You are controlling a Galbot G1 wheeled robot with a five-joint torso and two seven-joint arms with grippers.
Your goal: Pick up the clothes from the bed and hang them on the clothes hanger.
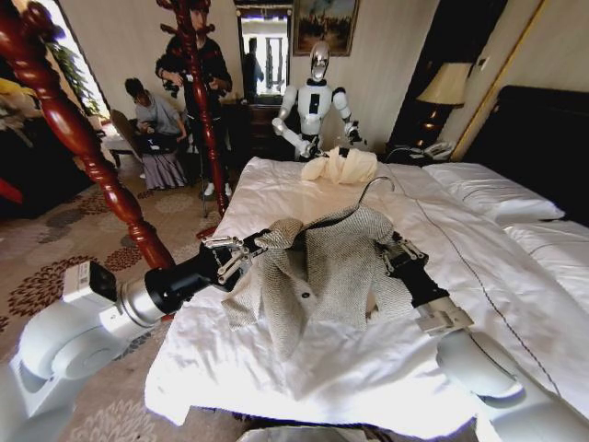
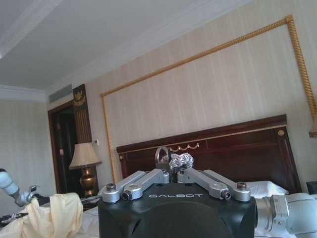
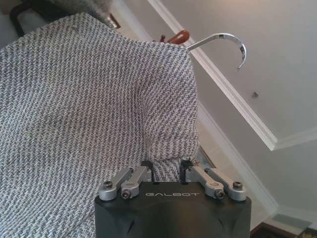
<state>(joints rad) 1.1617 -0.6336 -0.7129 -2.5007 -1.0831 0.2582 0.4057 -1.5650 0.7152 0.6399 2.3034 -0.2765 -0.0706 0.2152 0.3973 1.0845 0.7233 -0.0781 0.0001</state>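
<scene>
Tweed jacket [image 1: 336,262] hangs above bed [image 1: 304,368], left pincer [image 1: 250,247] & right pincer [image 1: 386,253] each clamped on a shoulder, likely spreading it w/ hanger [image 1: 373,191] inside

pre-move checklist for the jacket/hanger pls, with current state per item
1. Left gripper shut on the jacket at its shoulder: ok.
2. Right gripper shut on jacket fabric: ok.
3. Hanger inside the jacket, hook sticking out at the collar: ok.
4. Jacket lifted off the bed: partly; lower hem touching the duvet or not, cannot tell.
5. Both hanger ends seated in the shoulders: cannot tell.
6. Cream garment apart from the jacket: ok.
</scene>
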